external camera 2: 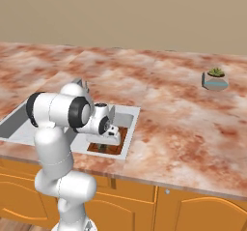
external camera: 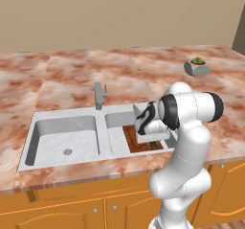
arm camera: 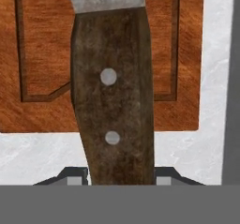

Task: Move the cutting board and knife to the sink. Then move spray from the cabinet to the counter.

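Fingers: the two dark fingertips stand one on each side of the knife handle and press against it, clamped on it.
Gripper: the gripper sits at 6 o'clock in the hand view, pointing down into the basin; in the base views it is visible over the board.
Knife: the knife runs from 6 toward 12 o'clock in the hand view, its dark brown handle with two pale rivets nearest the fingers, the grey blade starting at the top edge.
Cutting board: the cutting board lies flat beneath the knife on the basin floor, its groove framing the handle on both sides; in the left base view its brown corner shows under the wrist.
Sink: the sink has two basins; the board is in the right one, at 4 to 5 o'clock from the faucet.
Counter: the counter surrounds the sink, marbled red and cream.
Succulent: a small potted succulent stands on the counter at 2 o'clock, well apart from the sink.
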